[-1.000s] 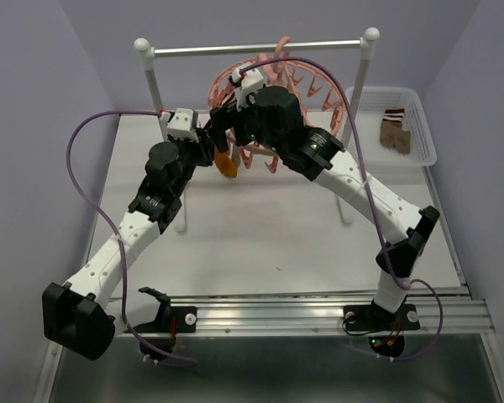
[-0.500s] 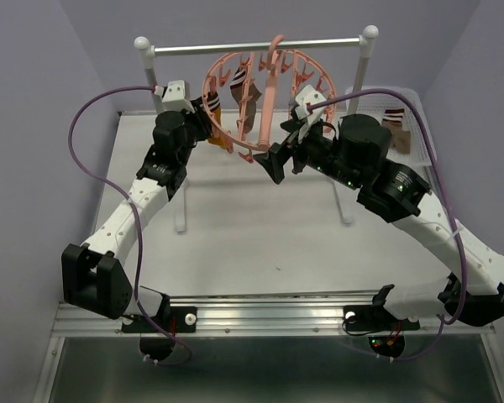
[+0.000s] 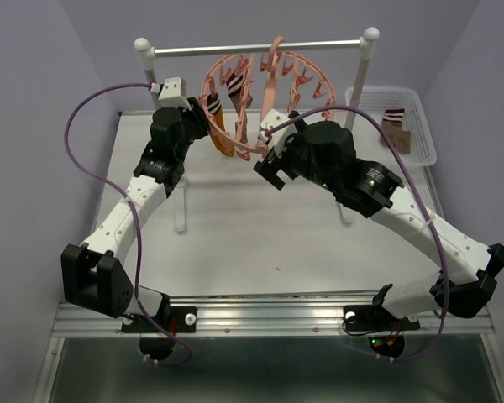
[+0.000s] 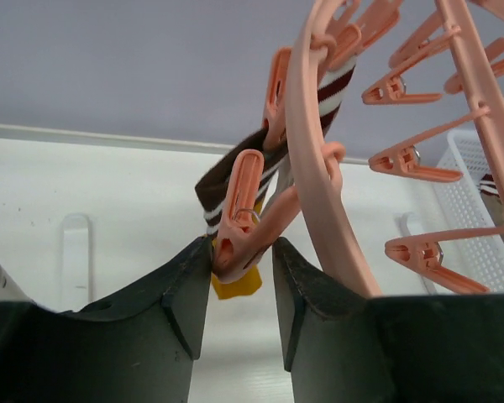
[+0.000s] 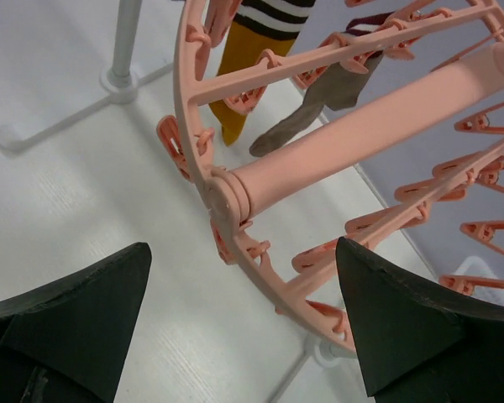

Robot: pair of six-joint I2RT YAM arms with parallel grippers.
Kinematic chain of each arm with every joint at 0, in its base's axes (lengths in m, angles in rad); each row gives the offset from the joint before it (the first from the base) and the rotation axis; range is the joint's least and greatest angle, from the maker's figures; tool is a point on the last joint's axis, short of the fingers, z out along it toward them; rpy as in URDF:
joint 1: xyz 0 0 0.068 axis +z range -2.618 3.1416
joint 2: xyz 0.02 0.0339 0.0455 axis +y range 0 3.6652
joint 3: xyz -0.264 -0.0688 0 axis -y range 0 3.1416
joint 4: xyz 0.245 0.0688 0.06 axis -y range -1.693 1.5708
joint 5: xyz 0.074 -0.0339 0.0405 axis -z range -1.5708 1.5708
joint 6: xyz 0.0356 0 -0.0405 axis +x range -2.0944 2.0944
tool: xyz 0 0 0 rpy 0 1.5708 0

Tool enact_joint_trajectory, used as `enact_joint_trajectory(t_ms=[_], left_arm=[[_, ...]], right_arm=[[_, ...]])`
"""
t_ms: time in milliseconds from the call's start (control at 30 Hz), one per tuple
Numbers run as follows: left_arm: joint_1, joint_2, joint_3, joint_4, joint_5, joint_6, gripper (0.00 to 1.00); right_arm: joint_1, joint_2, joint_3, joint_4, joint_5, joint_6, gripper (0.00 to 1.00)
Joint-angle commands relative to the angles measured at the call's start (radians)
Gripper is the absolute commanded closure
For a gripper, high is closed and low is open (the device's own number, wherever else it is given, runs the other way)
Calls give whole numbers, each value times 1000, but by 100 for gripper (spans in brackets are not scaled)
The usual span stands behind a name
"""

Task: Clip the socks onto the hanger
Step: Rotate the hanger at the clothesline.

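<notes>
The left gripper [image 4: 242,252] had its jaws almost closed on the handles of a clip [image 4: 239,210] on the hanger [image 4: 307,168], which hung from the rail [image 3: 252,48]. The mustard sock [image 5: 239,50] hung there, its striped cuff lying against that clip. Released before the cuff sat in the clip's mouth, the sock would likely drop to the table [image 3: 260,235]. A tug could also set the hanger swinging.

The right gripper [image 5: 244,245] had its jaws wide apart and empty, just below the ring. A brown sock [image 5: 336,88] hung nearby. The white basket [image 3: 428,138] held spare socks [image 3: 395,130].
</notes>
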Motion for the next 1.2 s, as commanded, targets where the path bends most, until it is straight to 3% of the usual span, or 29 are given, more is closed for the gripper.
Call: enact_joint_trajectory(t_ms=[0,133,333,800,1067,1167], left_arm=[[11,-55,4,31,-5,16,52],[11,-97,-23,7,34,17,26],[11,-209,-120,-15,72,7,4],[9,-400,-266,-24,109,-53,1],[9,-473,-318,37,225,-81,1],[9,-486,-330,54,257,-87,1]], right_arm=[[6,87,39,0,97,-35,5],[6,155,85,2,164,0,12],[6,175,102,22,184,54,27],[6,141,56,63,234,122,28],[6,125,46,77,249,148,24],[6,115,36,85,256,153,18]])
